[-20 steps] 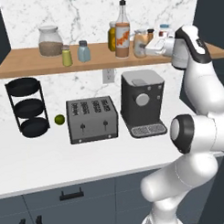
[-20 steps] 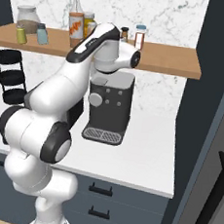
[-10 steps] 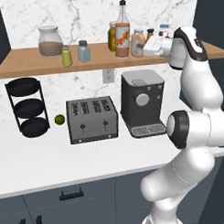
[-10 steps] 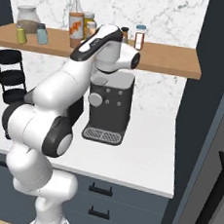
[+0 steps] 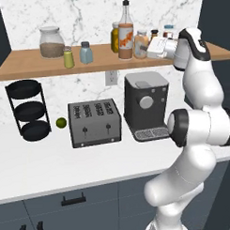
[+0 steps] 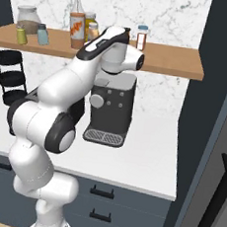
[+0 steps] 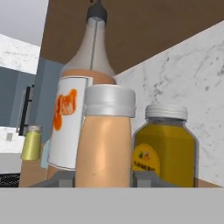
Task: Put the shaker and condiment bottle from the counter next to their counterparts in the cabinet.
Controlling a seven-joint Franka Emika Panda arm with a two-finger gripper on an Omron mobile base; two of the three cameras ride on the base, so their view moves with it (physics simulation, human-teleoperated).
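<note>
You have the bottle [image 7: 106, 140] pinched between the gripper [image 7: 105, 179] tips at shelf [image 5: 35, 68] height, just beside the tall bottle [image 5: 126, 39] and the yellow jar [image 7: 164, 151], so a careless push forward or a tilted release could, I judge, knock either one over or tip yours. The shaker [image 5: 68, 57] already stands on the shelf next to the blue shaker [image 5: 86, 52]. Your arm rises from the base, bends at the elbow by the coffee machine [image 5: 145, 104], and reaches up to the shelf, with the hand pointing left along it.
</note>
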